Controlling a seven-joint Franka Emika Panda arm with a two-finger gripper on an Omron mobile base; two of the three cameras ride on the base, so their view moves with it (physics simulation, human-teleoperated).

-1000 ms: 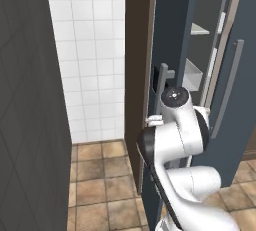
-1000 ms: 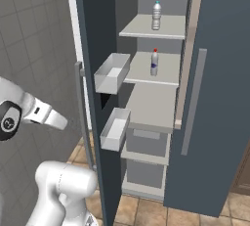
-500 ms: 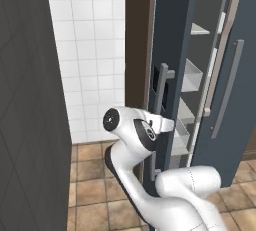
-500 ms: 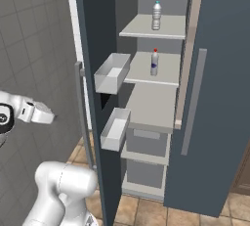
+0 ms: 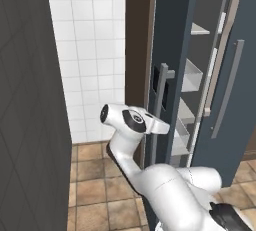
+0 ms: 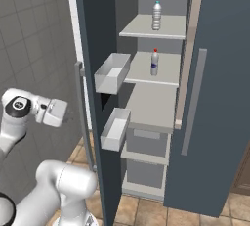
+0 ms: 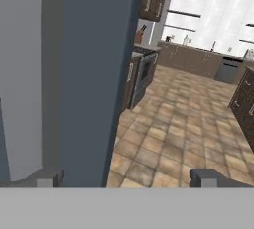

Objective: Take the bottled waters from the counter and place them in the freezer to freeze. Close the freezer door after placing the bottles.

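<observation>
The freezer stands with its freezer door swung wide, white bins on its inner face. Both bottled waters stand upright inside: the teal-capped one on the top shelf, the red-capped one on the shelf below. My gripper is open and empty, its fingertips wide apart. The hand sits at mid height on the outer side of the door, close to its vertical bar handle. In the hand view the door's blue-grey face fills the left.
The freezer's right-hand panel with its own bar handle is shut. A white tiled wall is left of the door, a dark wall nearer left. Tiled floor stretches to dark brown cabinets.
The arm has shifted the hand slightly outward beside the door's outer handle. Bottles and door have not moved.
</observation>
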